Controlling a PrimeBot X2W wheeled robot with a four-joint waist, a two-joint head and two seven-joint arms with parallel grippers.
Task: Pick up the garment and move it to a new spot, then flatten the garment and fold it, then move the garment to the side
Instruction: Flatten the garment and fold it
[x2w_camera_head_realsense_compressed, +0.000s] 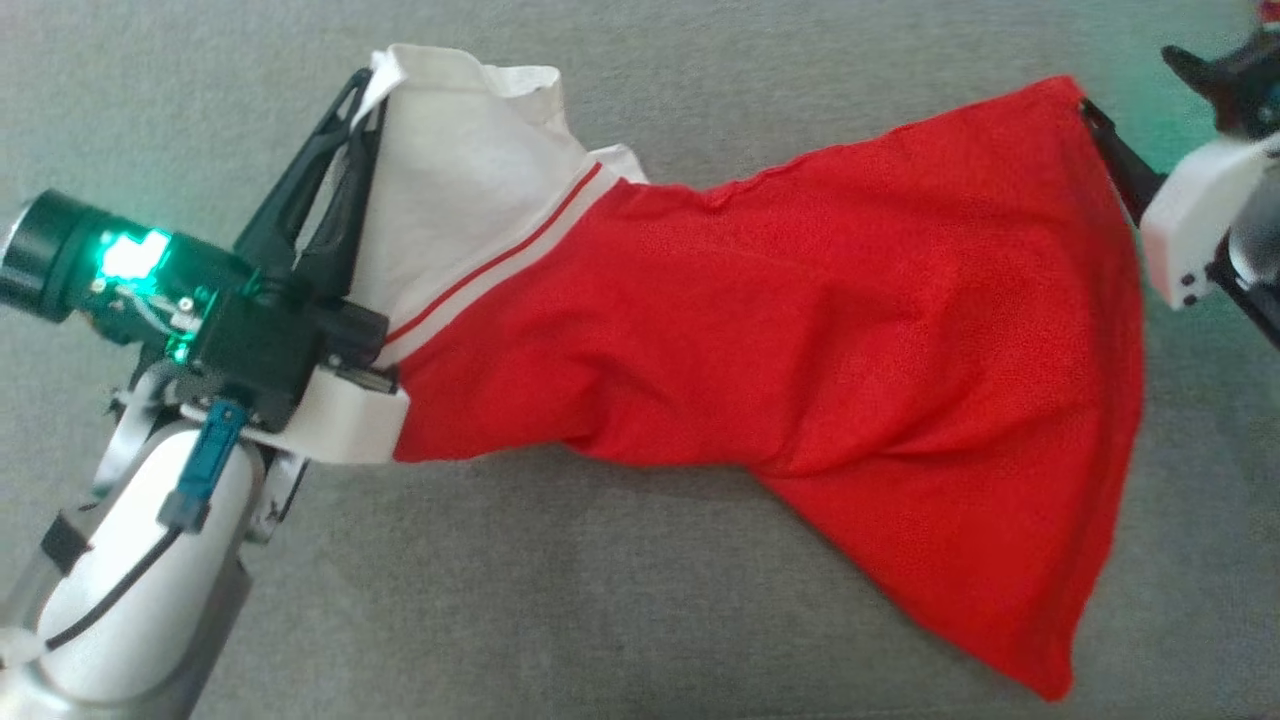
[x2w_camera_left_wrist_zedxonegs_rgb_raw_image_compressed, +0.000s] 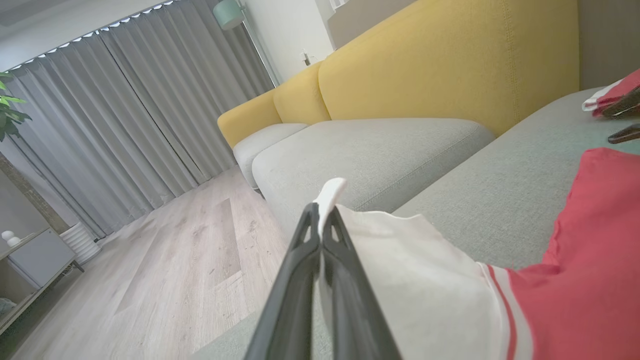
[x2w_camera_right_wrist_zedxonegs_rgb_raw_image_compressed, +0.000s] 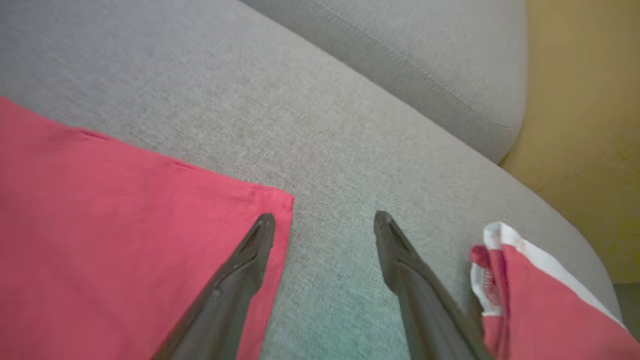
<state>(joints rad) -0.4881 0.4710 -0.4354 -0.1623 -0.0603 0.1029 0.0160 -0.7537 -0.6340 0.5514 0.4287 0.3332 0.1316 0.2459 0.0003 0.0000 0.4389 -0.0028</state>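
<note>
The garment (x2w_camera_head_realsense_compressed: 780, 370) lay across the grey cushion (x2w_camera_head_realsense_compressed: 600, 620) with its long axis running across the head view: white collar end at 10 o'clock, red hem at 3 o'clock. The hem edge ran from a top corner at about 1 o'clock down to a loose corner at 5 o'clock.

The left gripper (x2w_camera_head_realsense_compressed: 362, 95) was shut on the white end. In its wrist view the fingers (x2w_camera_left_wrist_zedxonegs_rgb_raw_image_compressed: 305, 280) were pressed together with a tongue of white cloth pinched between the tips. The cloth sagged away from it toward 3 o'clock rather than lying taut.

The right gripper (x2w_camera_head_realsense_compressed: 1130, 85) stood wide and held nothing. In its wrist view (x2w_camera_right_wrist_zedxonegs_rgb_raw_image_compressed: 325, 220) bare cushion showed between the tips. One finger (x2w_camera_right_wrist_zedxonegs_rgb_raw_image_compressed: 250, 265) lay over the hem's top corner, which sat at 9 o'clock of the gap — beside the jaws, not between them. A smaller red-and-white piece of cloth (x2w_camera_right_wrist_zedxonegs_rgb_raw_image_compressed: 540, 300) sat by the other finger at 4 o'clock. Whether it was part of the garment I could not tell.

By my reading, the work was at the flattening step. The garment was already on the cushion, but it was twisted and creased through the middle. The next move likely turned on one relation — the hem corner lay just to the 9 o'clock side of the open right jaws, and the right arm was far nearer that end than the left. A short shift that way would bring the corner between the jaws. A pull toward 3 o'clock, along the long axis and away from the left grip, would then draw the cloth flat.
</note>
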